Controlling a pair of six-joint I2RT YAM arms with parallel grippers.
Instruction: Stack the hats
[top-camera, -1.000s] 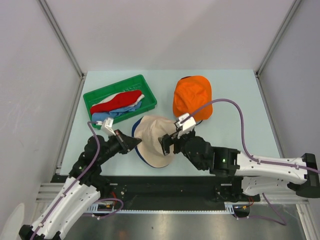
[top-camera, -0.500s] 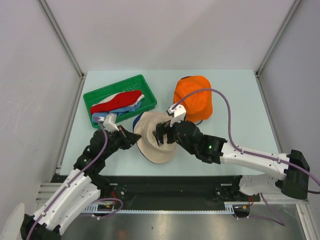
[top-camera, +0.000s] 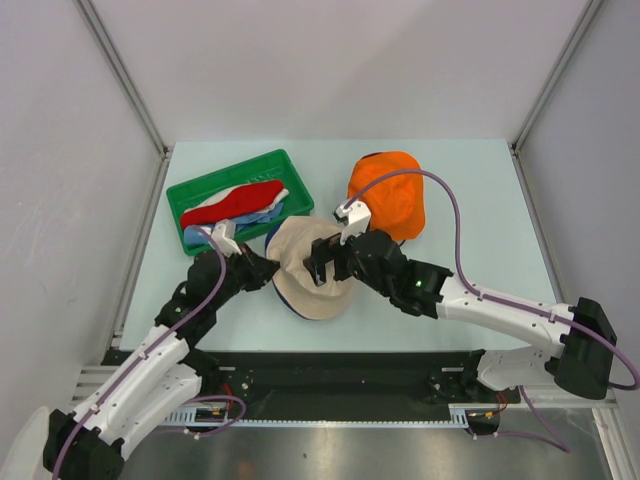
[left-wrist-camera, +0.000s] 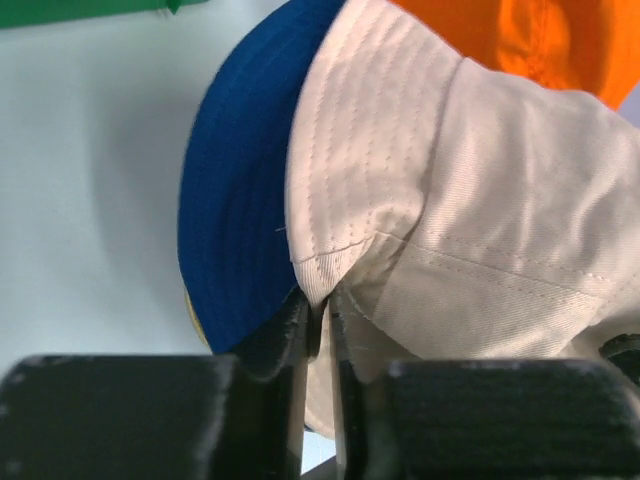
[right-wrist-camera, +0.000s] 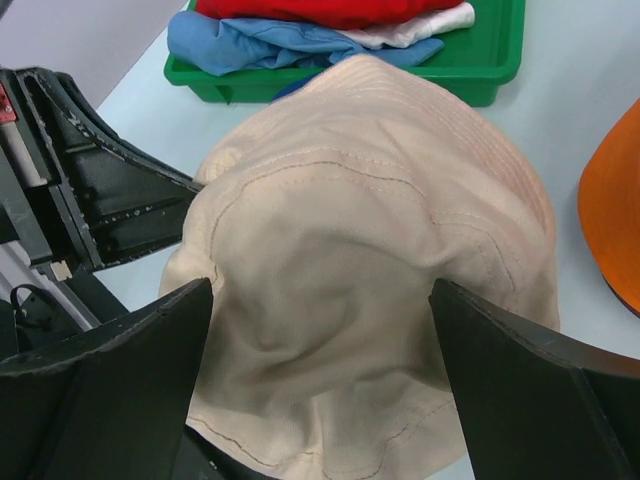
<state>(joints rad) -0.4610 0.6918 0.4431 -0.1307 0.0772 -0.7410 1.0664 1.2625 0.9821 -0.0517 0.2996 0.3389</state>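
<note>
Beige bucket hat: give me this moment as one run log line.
left gripper: shut on soft beige fabric bucket hat brim | right gripper: open, straddling its crown | underneath: navy fabric hat

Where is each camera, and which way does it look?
Top external: high up behind, looking down at the table; both arms show.
Left wrist: low on the left arm, facing the beige hat over the navy hat; left jaws, shut, pinch the brim.
Right wrist: over the beige hat, facing the green tray; right jaws, open, straddle the hat.
All three share the beige hat.
</note>
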